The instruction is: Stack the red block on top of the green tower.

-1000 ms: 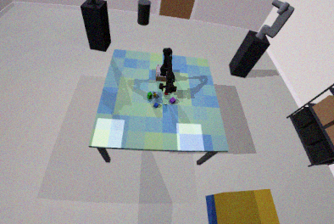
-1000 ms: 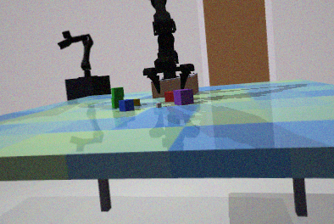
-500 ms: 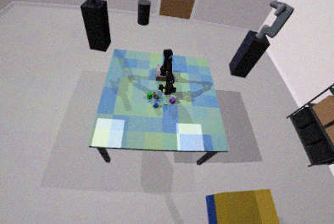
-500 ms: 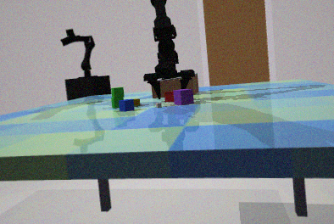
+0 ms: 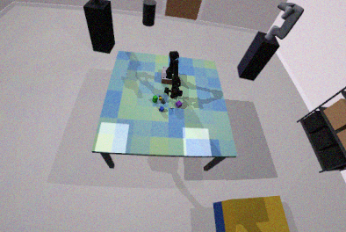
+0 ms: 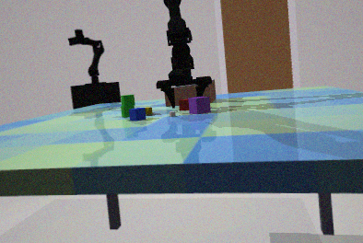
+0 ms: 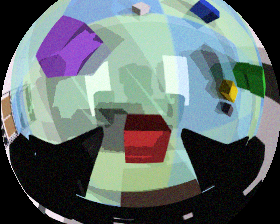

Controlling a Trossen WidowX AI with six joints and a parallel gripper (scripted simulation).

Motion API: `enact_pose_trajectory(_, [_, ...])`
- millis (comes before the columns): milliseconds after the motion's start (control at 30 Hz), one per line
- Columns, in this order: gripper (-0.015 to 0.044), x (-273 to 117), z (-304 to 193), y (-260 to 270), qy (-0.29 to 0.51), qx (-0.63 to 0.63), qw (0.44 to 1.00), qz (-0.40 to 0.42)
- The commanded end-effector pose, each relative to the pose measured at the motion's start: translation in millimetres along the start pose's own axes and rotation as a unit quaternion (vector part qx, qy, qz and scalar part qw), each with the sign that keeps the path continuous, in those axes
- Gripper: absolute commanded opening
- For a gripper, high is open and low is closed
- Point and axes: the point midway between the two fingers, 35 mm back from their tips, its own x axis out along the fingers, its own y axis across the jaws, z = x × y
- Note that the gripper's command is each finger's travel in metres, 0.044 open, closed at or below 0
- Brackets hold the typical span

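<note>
My gripper (image 7: 144, 132) hangs low with its jaws spread wide and gripping nothing, straddling the red block (image 7: 145, 138) that sits on the table (image 6: 258, 136) near its middle, the green tower (image 6: 127, 105) standing well apart.

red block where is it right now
The small red cube sits on the table, centred low in the wrist view between the open tool's fingers; in the exterior view it is just left of the purple cube.

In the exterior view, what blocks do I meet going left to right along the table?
Green tower → blue block → yellow block → small grey block → red block → purple block.
</note>
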Motion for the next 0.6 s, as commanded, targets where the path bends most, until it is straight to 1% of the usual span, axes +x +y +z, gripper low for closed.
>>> enact_pose_trajectory(0, [0.0388,0.0,-0.6,0.1,0.0,0.001,1.0,0.0])
enact_pose_trajectory(300, [0.0151,0.0,-0.6,0.1,0.0,0.001,1.0,0.0])
enact_pose_trajectory(533, [0.0105,0.0,-0.6,0.1,0.0,0.001,1.0,0.0])
enact_pose_trajectory(567, [0.0078,-0.8,-0.6,0.1,0.0,0.0,1.0,0.0])
